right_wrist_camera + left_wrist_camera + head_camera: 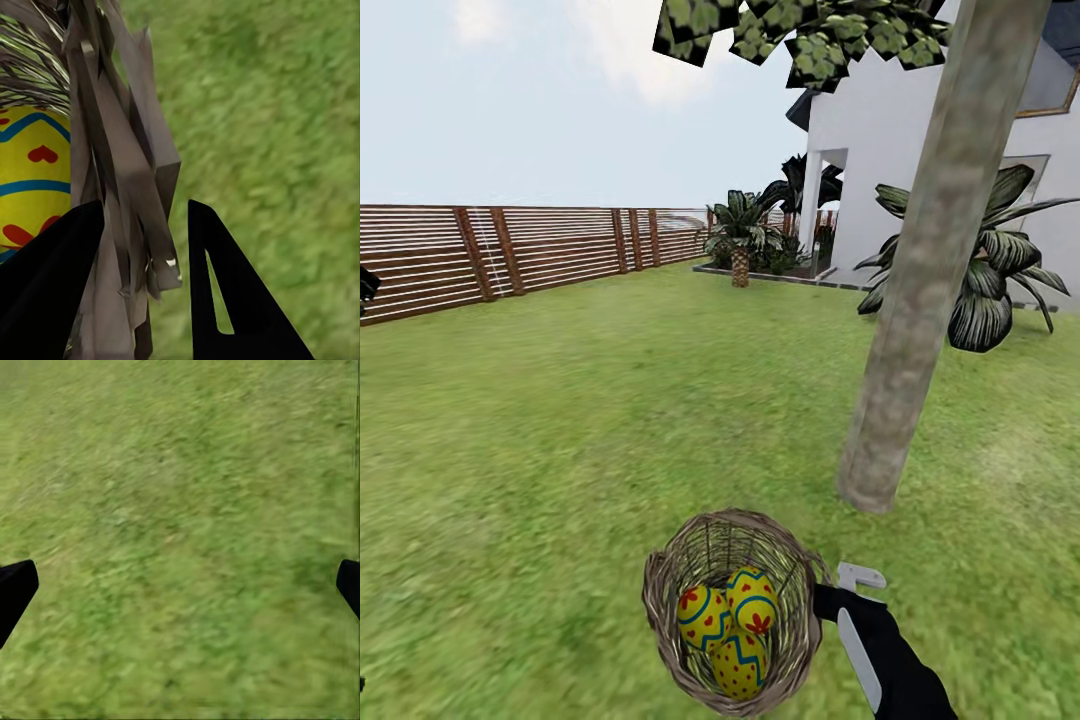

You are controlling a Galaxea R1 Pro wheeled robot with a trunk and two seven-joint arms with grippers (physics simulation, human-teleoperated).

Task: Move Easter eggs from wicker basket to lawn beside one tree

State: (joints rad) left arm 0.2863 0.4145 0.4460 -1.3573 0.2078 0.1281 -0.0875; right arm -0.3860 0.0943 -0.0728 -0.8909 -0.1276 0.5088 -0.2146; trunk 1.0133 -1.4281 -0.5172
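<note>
beside the tree (920, 290), right hand (142, 285) clenched on wicker basket (660, 600) rim, forearm angled inward

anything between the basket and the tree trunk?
No. Head view shows bare lawn between the wicker basket and the tree.

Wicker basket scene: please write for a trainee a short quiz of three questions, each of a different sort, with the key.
1. True or false: the right pincer grips the rim of the wicker basket.
2. How many Easter eggs lie in the basket? A) one B) two C) three
3. Fill in: in the left wrist view, between the left pincer's fingertips there is nothing but ____.

Key: 1 true, with one finger inside the wall and one outside; 2 C; 3 lawn.
</note>
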